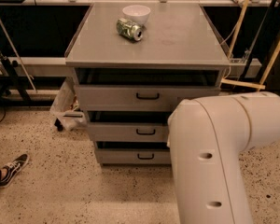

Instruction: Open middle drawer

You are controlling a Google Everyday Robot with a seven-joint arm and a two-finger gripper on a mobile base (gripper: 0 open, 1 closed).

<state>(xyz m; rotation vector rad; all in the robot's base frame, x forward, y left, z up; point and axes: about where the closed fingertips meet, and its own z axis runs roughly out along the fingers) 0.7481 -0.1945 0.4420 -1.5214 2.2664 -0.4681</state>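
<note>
A grey cabinet (pixel 177 41) with three drawers stands in front of me. The middle drawer (pixel 116 132) has a flat grey front with a small black bar handle (pixel 145 131), and a dark gap shows above its front. The top drawer (pixel 107 97) and bottom drawer (pixel 114 157) show similar gaps. My gripper is out of view. Only a large white arm link (pixel 214 157) shows at the lower right, covering the right ends of the middle and bottom drawers.
A white bowl (pixel 136 14) and a green can (pixel 129 29) lying on its side are on the cabinet top. A plastic bag (pixel 64 107) sits at the cabinet's left foot. A person's shoe (pixel 11 168) is on the speckled floor at left. Wooden poles (pixel 238 24) lean at right.
</note>
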